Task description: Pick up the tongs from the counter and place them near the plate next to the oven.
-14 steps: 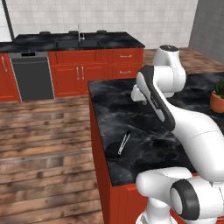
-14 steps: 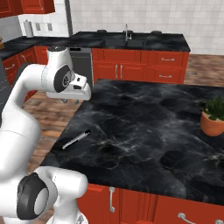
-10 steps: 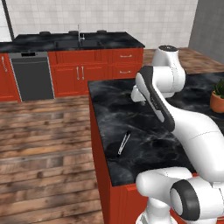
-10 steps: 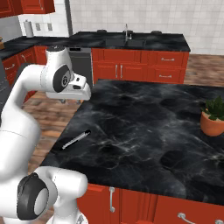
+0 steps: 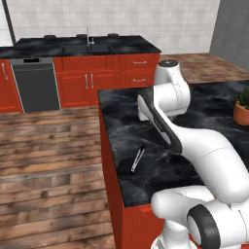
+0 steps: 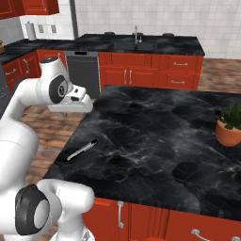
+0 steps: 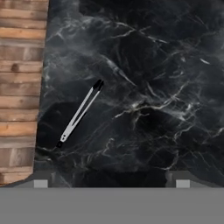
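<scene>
The slim silver tongs [image 5: 137,159] [image 6: 82,150] [image 7: 81,113] with dark ends lie flat on the black marble counter [image 5: 121,116] [image 6: 155,132] [image 7: 153,87], close to its edge by the wood floor. My gripper [image 6: 70,110] [image 7: 112,181] hovers well above the counter, beyond the tongs' far end. Its fingers stand wide apart, open, with nothing between them. In the hand view the tongs lie left of centre, slanting, black tips upward. The blue plate is out of view.
A potted plant [image 5: 241,108] [image 6: 229,127] in an orange pot stands on the island's far side. Across the wood floor [image 5: 48,146] runs a back counter with a sink [image 5: 88,46] [image 6: 137,43] and a dark dishwasher [image 5: 35,83] [image 6: 83,70].
</scene>
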